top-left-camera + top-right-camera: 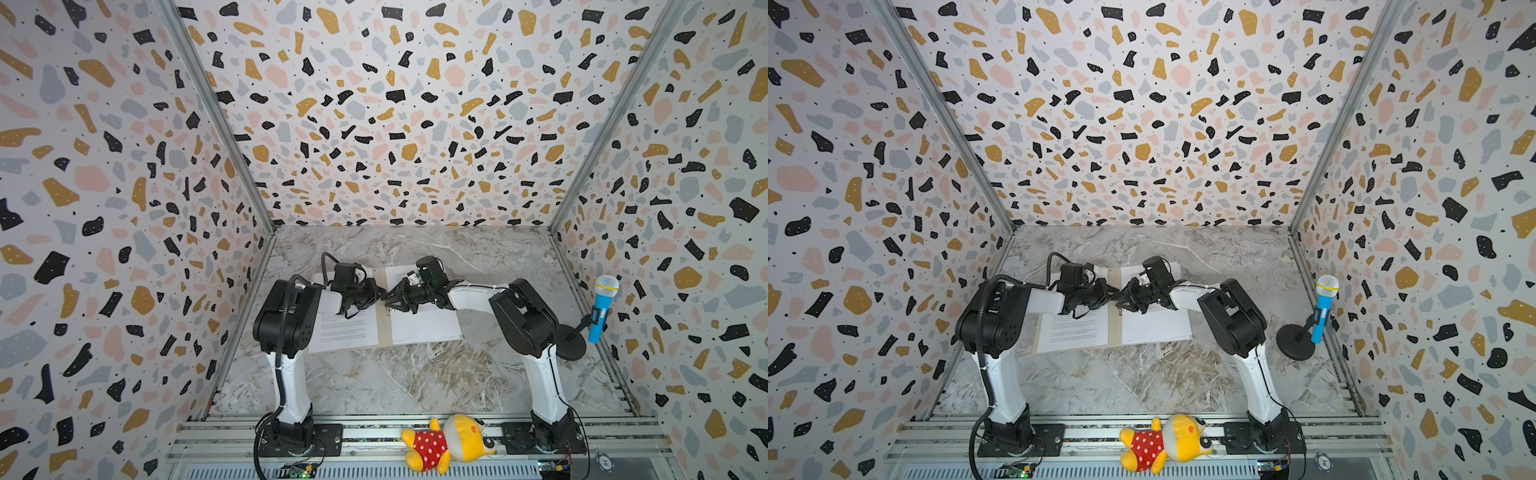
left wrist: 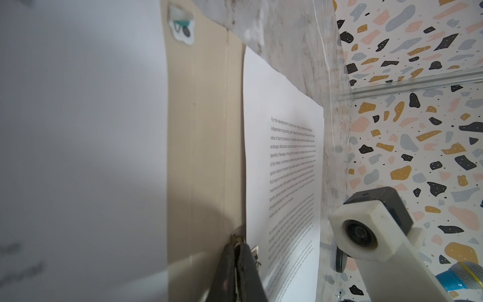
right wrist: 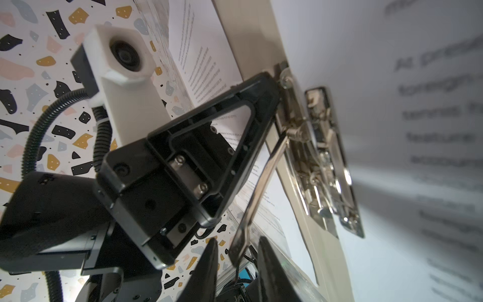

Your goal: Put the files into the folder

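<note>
The folder (image 1: pixel 385 332) is laid open mid-table, files (image 1: pixel 424 328) on both halves, bare marble (image 1: pixel 374 382) before its near edge. Its clip (image 3: pixel 321 157) is touched by the closed left gripper (image 2: pixel 236 244); the lever (image 3: pixel 261 183) is straddled by the narrowly parted right gripper (image 3: pixel 237 239).

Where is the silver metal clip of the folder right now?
The metal clip sits on the open folder's spine, mid-table in both top views, between two printed sheets, where the left gripper and right gripper meet.
</note>
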